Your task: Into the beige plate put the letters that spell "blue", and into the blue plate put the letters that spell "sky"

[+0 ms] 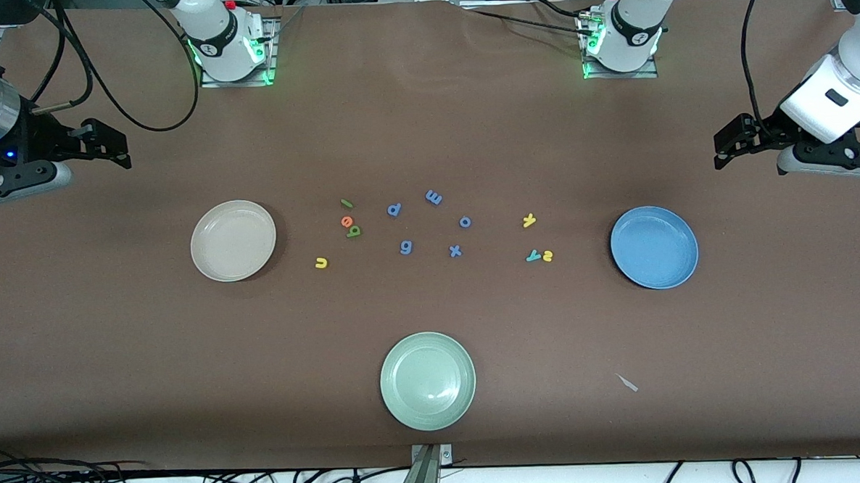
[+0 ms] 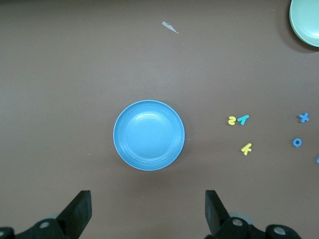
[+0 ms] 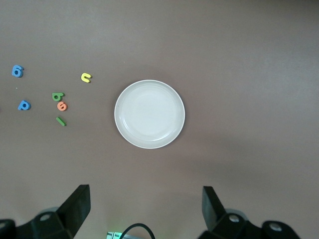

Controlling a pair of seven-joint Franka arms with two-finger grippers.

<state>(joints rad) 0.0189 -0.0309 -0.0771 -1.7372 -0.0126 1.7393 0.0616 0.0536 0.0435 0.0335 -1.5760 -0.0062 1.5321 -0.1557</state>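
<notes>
Start state: beige plate (image 1: pixel 233 241) empty toward right arm's end of counter, blue plate (image 1: pixel 654 247) empty toward left arm's end. "b" (image 1: pixel 354 232), "l" (image 1: pixel 346 203), "u" (image 1: pixel 321 262), "e" (image 1: pixel 346 220) beside beige plate; "s" (image 1: pixel 547 257), "k" (image 1: pixel 529 220), "y" (image 1: pixel 534 255) beside blue. Left gripper (image 2: pixel 148 211) over blue plate, right gripper (image 3: pixel 145 209) over beige, fingers wide, nothing held. Suggest isolated "u" first; narrow fingers before descent; mind "e" touching "b".

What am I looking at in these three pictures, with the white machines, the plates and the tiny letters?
Two robot arms work at a brown table. One picture looks down from across the table; the other two come from cameras on each arm's wrist. The left gripper hangs over the table by the blue plate, and the right gripper by the beige plate; both have fingers open and hold nothing. A pale green plate lies nearest the front camera. Between the plates lie small foam letters: green, orange and yellow ones beside the beige plate, blue ones in the middle, yellow and teal ones beside the blue plate.
</notes>
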